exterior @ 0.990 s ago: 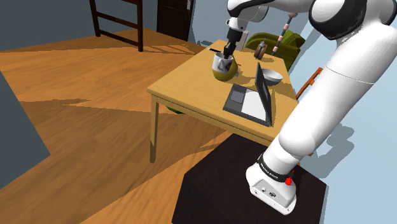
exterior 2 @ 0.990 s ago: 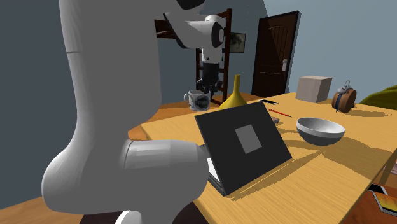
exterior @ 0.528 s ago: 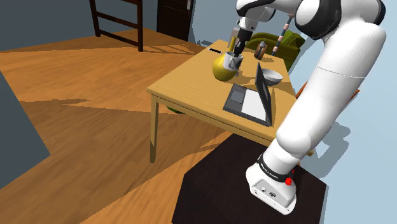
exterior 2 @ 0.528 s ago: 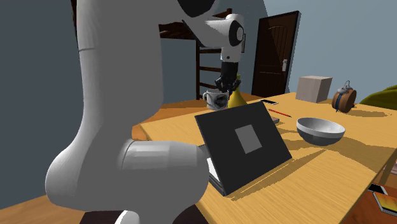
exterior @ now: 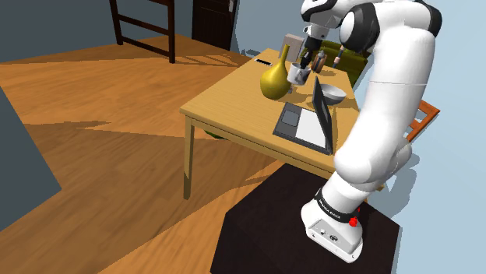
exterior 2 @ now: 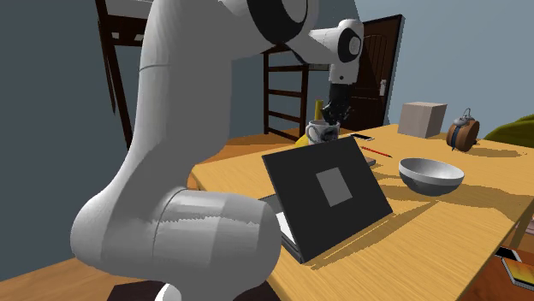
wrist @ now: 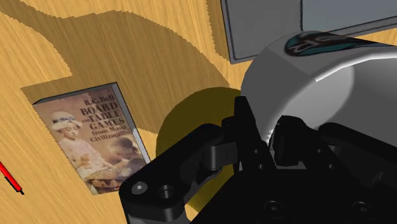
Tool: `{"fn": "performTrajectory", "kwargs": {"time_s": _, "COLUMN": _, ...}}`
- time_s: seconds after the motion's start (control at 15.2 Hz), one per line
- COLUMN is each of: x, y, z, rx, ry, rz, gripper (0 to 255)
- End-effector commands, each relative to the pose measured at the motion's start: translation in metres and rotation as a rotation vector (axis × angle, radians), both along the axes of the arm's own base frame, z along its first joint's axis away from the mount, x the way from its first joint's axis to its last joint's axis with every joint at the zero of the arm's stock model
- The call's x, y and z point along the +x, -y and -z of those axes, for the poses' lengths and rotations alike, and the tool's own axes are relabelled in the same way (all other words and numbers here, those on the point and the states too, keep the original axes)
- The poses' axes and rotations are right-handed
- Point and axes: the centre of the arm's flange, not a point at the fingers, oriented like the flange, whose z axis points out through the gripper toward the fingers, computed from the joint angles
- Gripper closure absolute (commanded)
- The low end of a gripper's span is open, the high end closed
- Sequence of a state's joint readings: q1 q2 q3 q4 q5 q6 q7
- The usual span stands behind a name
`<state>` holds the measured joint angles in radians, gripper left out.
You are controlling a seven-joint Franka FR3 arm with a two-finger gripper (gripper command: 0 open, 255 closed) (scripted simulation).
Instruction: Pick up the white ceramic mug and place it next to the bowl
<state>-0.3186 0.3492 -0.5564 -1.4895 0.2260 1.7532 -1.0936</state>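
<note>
White mug (exterior: 298,75) aloft between vase (exterior: 273,82), laptop (exterior: 307,124)

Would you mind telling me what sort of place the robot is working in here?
Most likely a room in a home, perhaps a study: a wooden table carries a laptop and a book on board games, with a plank floor and a dark panelled door behind.

Wooden table (exterior: 234,105): laptop (exterior: 305,126), bowl (exterior: 333,93), vase (exterior: 273,82), book (wrist: 95,140), box (exterior 2: 422,118)
</note>
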Motion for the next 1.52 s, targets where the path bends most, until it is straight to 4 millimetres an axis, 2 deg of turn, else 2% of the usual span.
{"fn": "performTrajectory", "kwargs": {"time_s": 0.0, "x": -0.004, "y": 0.024, "z": 0.0, "rx": 0.0, "ry": 0.001, "rz": -0.002, "gripper": 255}}
{"fn": "performTrajectory", "kwargs": {"time_s": 0.46, "x": -0.02, "y": 0.115, "z": -0.001, "rx": 0.0, "ry": 0.001, "rz": -0.002, "gripper": 255}}
{"fn": "performTrajectory", "kwargs": {"time_s": 0.53, "x": -0.021, "y": 0.118, "z": -0.001, "rx": 0.0, "ry": 0.001, "rz": -0.002, "gripper": 255}}
{"fn": "performTrajectory", "kwargs": {"time_s": 1.45, "x": -0.021, "y": 0.118, "z": 0.073, "rx": 0.0, "ry": 0.001, "rz": -0.002, "gripper": 255}}
